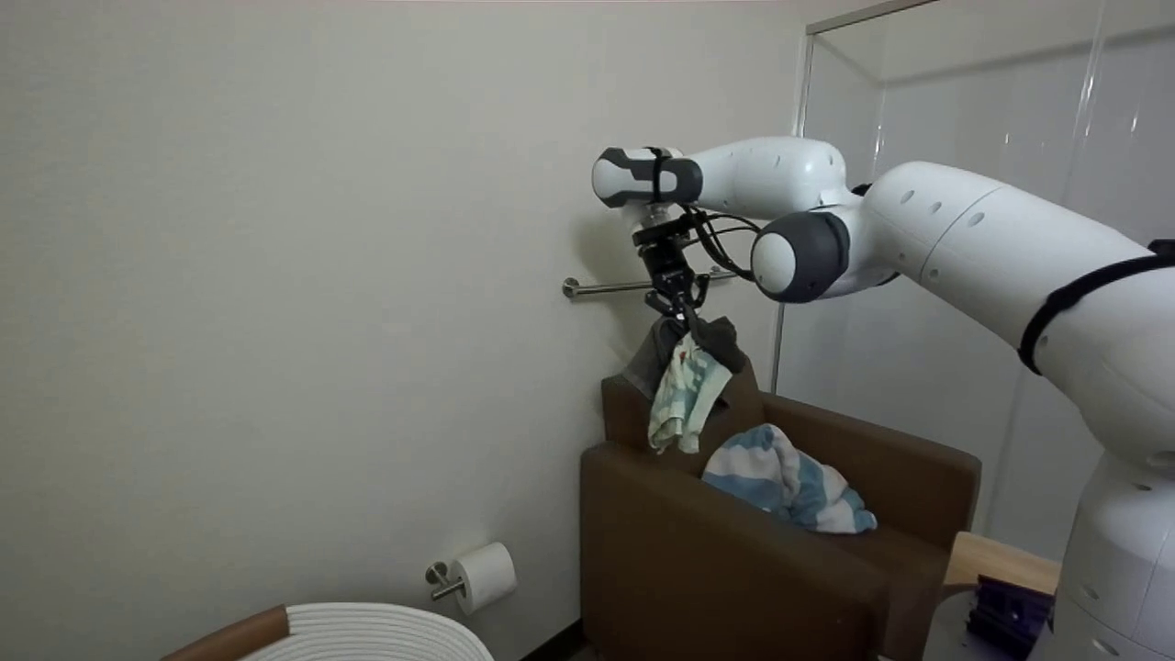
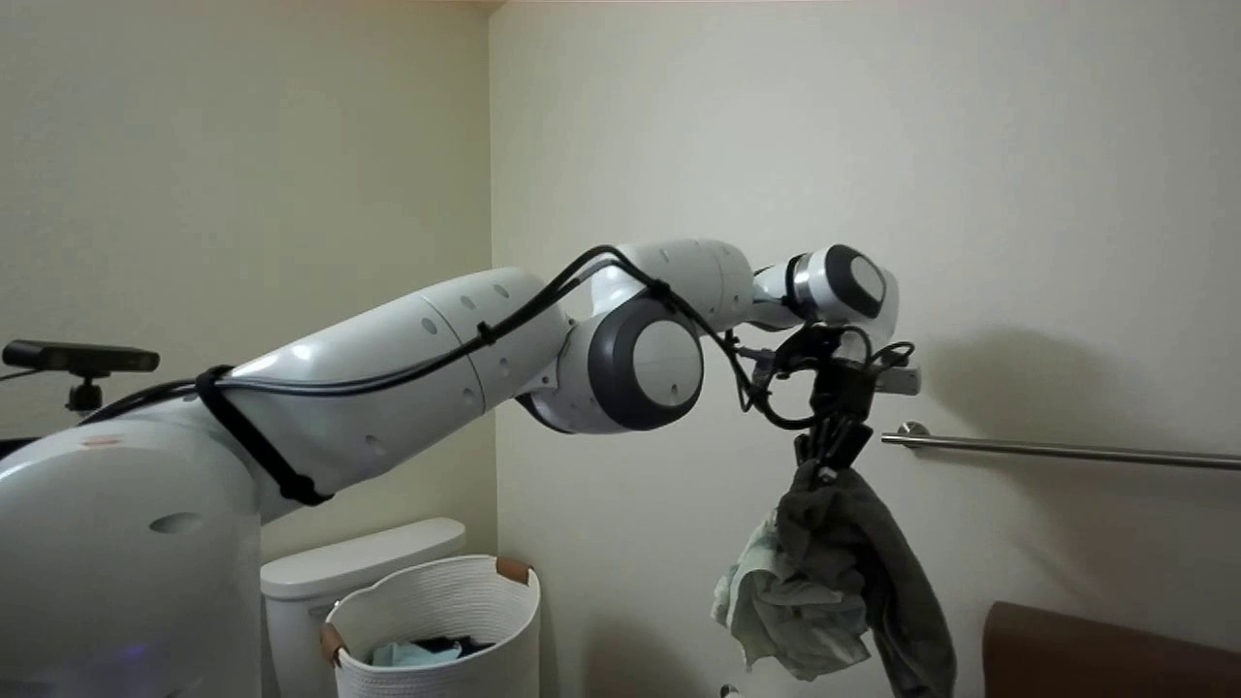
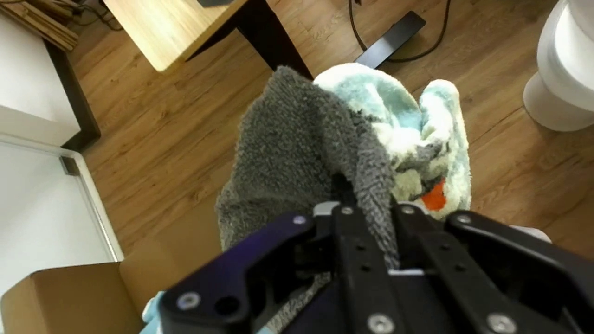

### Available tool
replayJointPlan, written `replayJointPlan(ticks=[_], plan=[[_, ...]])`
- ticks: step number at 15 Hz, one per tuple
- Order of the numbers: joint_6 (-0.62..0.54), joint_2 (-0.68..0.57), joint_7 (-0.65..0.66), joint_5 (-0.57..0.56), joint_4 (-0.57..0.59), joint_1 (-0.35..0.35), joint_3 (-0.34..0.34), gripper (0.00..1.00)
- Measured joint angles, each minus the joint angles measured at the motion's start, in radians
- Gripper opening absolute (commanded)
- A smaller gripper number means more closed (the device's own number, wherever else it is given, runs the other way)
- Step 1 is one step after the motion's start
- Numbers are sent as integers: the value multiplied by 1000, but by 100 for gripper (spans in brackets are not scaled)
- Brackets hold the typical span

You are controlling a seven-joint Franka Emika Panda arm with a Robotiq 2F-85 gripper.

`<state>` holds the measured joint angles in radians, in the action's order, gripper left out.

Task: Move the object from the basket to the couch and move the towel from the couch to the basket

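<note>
My gripper (image 1: pixel 677 310) is shut on a grey fuzzy cloth (image 3: pixel 287 148). A pale green-and-white printed cloth (image 1: pixel 688 395) hangs with it; I cannot tell whether they are one piece. The bundle hangs in the air before the backrest of the brown couch (image 1: pixel 716 560). In an exterior view the grey cloth (image 2: pixel 902 591) hangs below the gripper (image 2: pixel 829 465). A blue-and-white striped towel (image 1: pixel 780 477) lies crumpled on the couch seat. The white rope basket (image 2: pixel 499 669) with brown handles holds pale blue and dark cloth (image 2: pixel 417 652). Its rim shows in an exterior view (image 1: pixel 367 629).
A metal towel bar (image 1: pixel 610 287) is on the wall behind the gripper. A toilet paper roll (image 1: pixel 486 576) sits on the wall between basket and couch. A toilet (image 2: pixel 364 557) stands behind the basket. A wooden table (image 3: pixel 171 28) and glass shower panels (image 1: pixel 964 275) are nearby.
</note>
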<state>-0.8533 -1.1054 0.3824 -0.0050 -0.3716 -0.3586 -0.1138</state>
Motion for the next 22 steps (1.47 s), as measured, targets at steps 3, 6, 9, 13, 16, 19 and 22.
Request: replayJointPlan(ticks=[3, 6, 9, 13, 16, 19, 22], plan=[[-69, 0, 13, -3, 1, -98, -47, 7], [-187, -1, 13, -17, 1, -200, -95, 7], [-282, -5, 22, -42, 0, -305, -138, 7], [-366, -28, 93, -48, 0, -442, -162, 7], [-371, -47, 193, -48, -1, -496, -165, 7], [-365, -76, 262, -47, -2, -501, -160, 7], [-338, -111, 307, -47, -2, -492, -146, 7]])
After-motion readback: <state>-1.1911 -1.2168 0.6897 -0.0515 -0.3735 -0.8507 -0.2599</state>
